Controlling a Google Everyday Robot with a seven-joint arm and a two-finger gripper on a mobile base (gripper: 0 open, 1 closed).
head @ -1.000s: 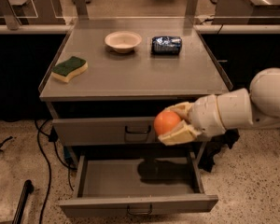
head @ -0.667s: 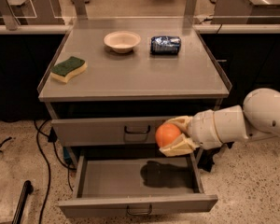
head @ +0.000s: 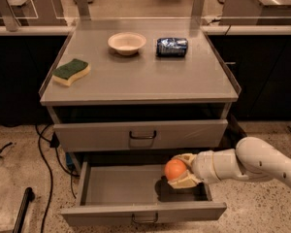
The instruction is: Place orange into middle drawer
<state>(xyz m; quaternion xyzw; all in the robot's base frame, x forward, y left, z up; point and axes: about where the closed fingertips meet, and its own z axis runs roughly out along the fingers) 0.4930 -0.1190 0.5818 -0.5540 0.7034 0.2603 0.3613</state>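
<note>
1. Speckled flooring and dark benches surrounded the grey cabinet top, which carried a cream bowl, a blue packet and a sponge, all well apart from the work.
2. At lower centre of the frame the middle drawer stood pulled out, its floor bare on the left. The upper drawer above it was closed.
3. Right of lower centre, the gripper reached in from the right on the white arm. Its jaws were clamped on the orange from above and below.
4. The orange was over the right part of the drawer's interior, inside the side walls, with its shadow on the drawer floor beneath. Contact with that floor could not be confirmed.
5. Assessment: the placing step was in hand and judged near completion. Recommended practice was to lower until the fruit met the floor, then part the jaws slowly, since a round fruit would likely roll if dropped.
6. Edges: the drawer's right side lay just beside the wrist, and the upper drawer's front sat close above the gripper. Clearance was judged tight. Withdrawal ought to run back along the arm's line to the right rather than straight up.
7. Open room: bare drawer floor lay left of the fruit and open flooring at lower right. Cables at the left were well apart from the arm.
</note>
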